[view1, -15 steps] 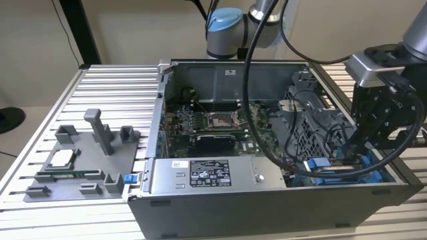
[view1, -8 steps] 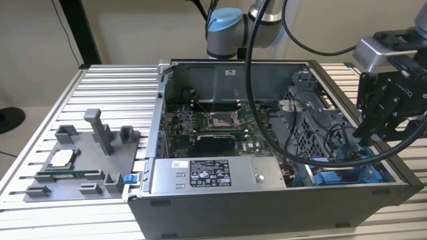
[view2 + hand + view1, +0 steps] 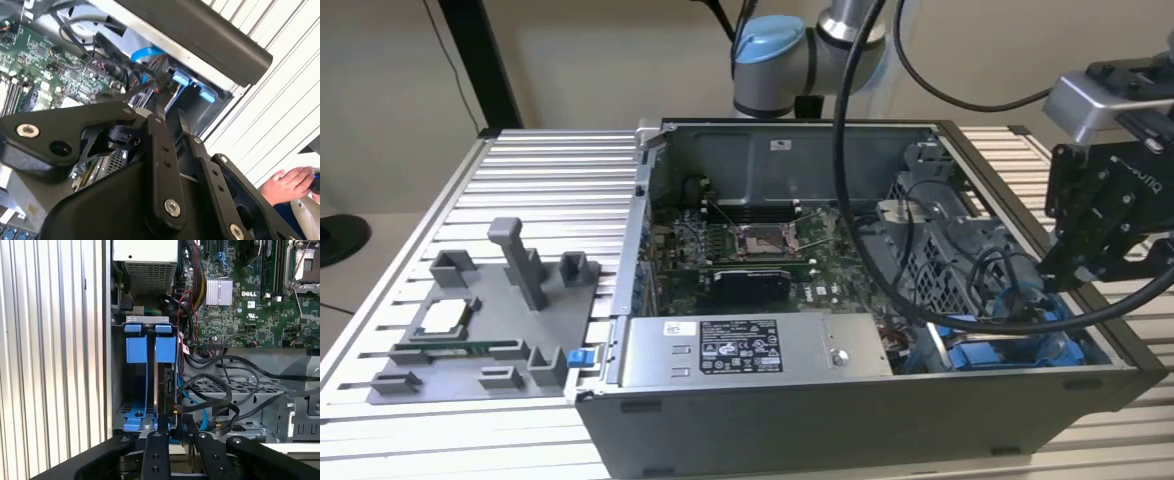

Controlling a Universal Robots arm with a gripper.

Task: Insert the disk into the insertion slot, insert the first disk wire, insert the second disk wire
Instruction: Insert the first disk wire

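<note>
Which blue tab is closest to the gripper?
The blue tab nearer the green circuit board; the gripper lines up with it. The other tab hugs the case wall.

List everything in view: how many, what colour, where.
table: one, silver slatted, under everything
computer case: one, dark grey, on the table
motherboard: one, green, inside the case
power-supply box: one, grey, inside the case
insertion slot: one, blue tabs, case corner
disk: one, dark, in the insertion slot
cables: several, black and blue, around the slot
fixture plate: one, grey, on the table
hand: one, a person's, beyond the table
gripper: one, black, over the disk
</note>
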